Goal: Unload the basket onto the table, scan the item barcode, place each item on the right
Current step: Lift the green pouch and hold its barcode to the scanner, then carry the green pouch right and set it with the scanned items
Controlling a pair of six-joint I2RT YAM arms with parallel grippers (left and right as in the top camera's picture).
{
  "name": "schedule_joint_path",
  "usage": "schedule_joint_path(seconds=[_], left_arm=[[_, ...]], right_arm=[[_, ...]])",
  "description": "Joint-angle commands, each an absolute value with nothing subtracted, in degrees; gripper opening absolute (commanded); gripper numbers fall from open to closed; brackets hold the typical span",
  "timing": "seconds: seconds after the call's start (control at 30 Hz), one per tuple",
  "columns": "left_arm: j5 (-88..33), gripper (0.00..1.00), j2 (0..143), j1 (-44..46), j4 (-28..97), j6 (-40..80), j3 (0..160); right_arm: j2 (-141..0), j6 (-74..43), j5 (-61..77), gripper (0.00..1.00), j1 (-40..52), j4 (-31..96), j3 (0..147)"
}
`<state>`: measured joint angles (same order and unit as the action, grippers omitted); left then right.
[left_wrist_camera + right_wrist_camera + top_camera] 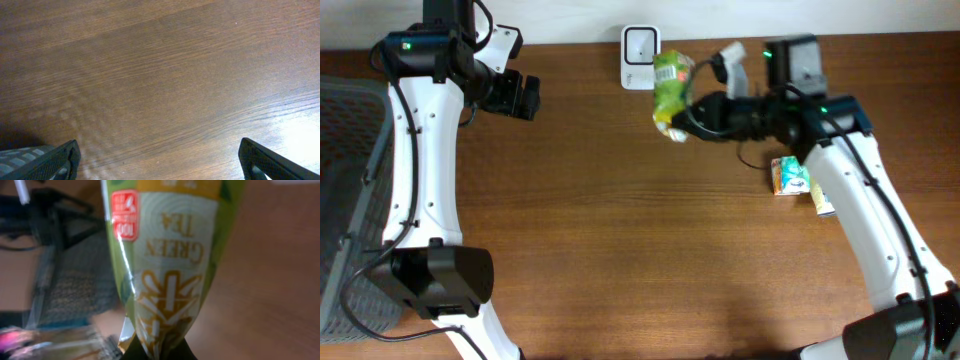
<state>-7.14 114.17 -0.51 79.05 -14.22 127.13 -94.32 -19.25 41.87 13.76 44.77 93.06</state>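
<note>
A green tea packet (671, 95), green and yellow with "GREEN TEA" printed on it (170, 255), hangs above the table near the back middle. My right gripper (686, 118) is shut on the packet's lower end (162, 352). Just behind it on the table stands a white barcode scanner (640, 57). My left gripper (525, 97) hovers at the back left, open and holding nothing; its wrist view shows bare wood between the two fingertips (60, 160).
A small green-and-white carton (788, 176) and a second box (821, 195) lie on the table under my right arm. A grey mesh basket (345, 190) stands along the left edge. The wooden table (640, 250) spreads across the front.
</note>
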Motion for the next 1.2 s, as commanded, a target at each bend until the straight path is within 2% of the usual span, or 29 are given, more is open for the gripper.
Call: schedule_joint_path(seconds=[0.0, 0.07, 0.1, 0.17, 0.23, 0.33, 0.43, 0.77, 1.03, 1.1, 1.17], left_arm=[[-7.73, 0.99, 113.78, -0.93, 79.00, -15.31, 127.76], [-7.73, 0.99, 113.78, -0.93, 79.00, -15.31, 127.76], [-7.73, 0.99, 113.78, -0.93, 79.00, -15.31, 127.76], [-7.73, 0.99, 113.78, -0.93, 78.98, -15.29, 127.76], [-7.73, 0.99, 113.78, -0.93, 78.98, -15.31, 127.76], [-7.73, 0.99, 113.78, -0.93, 79.00, -15.29, 127.76], [-7.73, 0.99, 113.78, -0.93, 79.00, -15.29, 127.76], [-7.73, 0.99, 113.78, -0.93, 79.00, -15.31, 127.76], [-7.73, 0.99, 113.78, -0.93, 79.00, -15.31, 127.76], [-7.73, 0.99, 113.78, -0.93, 79.00, -15.31, 127.76], [-7.73, 0.99, 113.78, -0.93, 79.00, -15.31, 127.76]], right_arm=[[-103.66, -8.82, 8.43, 0.04, 22.09, 57.04, 116.01], [-114.30, -2.79, -12.49, 0.04, 26.52, 58.28, 127.35], [-120.01, 4.64, -24.82, 0.04, 28.82, 51.79, 128.68], [-126.80, 16.43, -36.32, 0.04, 30.00, 39.99, 128.68], [-133.36, 28.99, -39.75, 0.04, 29.58, 28.03, 128.66], [-139.28, 40.82, -41.74, 0.04, 28.12, 14.52, 128.64], [-144.18, 51.88, -42.26, 0.04, 25.47, 7.62, 128.64], [-148.33, 55.42, -34.89, 0.04, 23.64, -0.10, 128.53], [-148.33, 57.41, -36.07, 0.04, 24.84, -1.43, 128.53], [-146.93, 58.22, -36.25, 0.04, 25.82, -1.02, 128.55], [-141.73, 54.00, -35.70, 0.04, 26.41, 2.83, 128.55]])
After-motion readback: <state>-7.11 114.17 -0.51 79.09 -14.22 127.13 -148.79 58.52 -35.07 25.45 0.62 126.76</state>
